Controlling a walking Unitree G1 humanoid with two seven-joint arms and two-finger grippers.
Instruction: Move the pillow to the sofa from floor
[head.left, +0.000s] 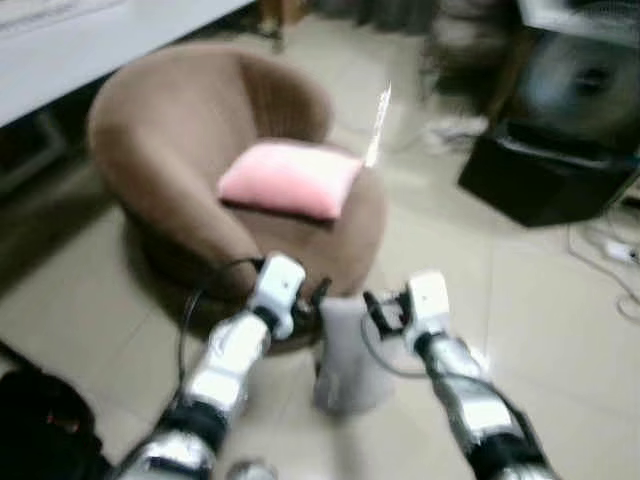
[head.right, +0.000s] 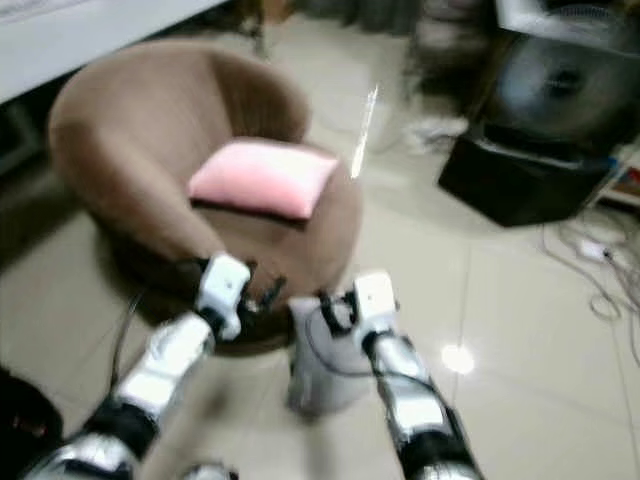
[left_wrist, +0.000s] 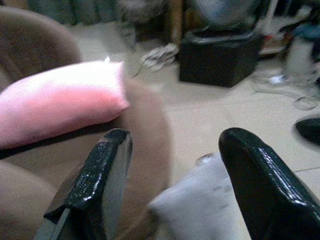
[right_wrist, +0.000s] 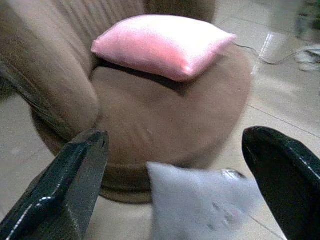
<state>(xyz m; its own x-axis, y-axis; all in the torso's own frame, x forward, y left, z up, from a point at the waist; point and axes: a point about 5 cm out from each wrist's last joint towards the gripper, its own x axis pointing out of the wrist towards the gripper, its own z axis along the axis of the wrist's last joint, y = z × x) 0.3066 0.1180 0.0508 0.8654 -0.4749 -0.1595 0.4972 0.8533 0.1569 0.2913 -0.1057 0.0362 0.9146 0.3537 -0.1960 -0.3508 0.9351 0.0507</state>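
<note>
Brown fabric covers the one round sofa (head.left: 180, 130), a low tub seat with a curved back. There are two pillows. One pink pillow (head.left: 290, 178) lies on the seat, toward the back. One pale grey pillow (head.left: 350, 355) stands on the tiled floor (head.left: 540, 300) just in front of the sofa's base, between the two arms. It is not on the sofa.

Two tools are raised toward it. The left tool (head.left: 318, 298) sits at the grey pillow's upper left corner and the right tool (head.left: 372, 308) at its upper right. In the left wrist view the left tool (left_wrist: 175, 175) has its two black fingers (left_wrist: 102, 175) spread wide, with the grey pillow (left_wrist: 200, 205) low between them and nothing clamped. In the right wrist view the right tool (right_wrist: 175, 185) is likewise spread wide, the grey pillow (right_wrist: 200, 205) lying in the gap, not gripped.

Beyond the sofa stands one black box (head.left: 535, 175) on the floor, with a round dark fan-like thing (head.left: 580, 85) behind it, too blurred to be sure of. White cables (head.left: 610, 260) trail at the far right edge, cut off by the frame. A white bench (head.left: 90, 40) runs along the upper left, only its edge showing. A dark bag (head.left: 45, 430) sits at the lower left corner, cut off. All views are soft with blur, so the grey pillow's faint markings cannot be read.
</note>
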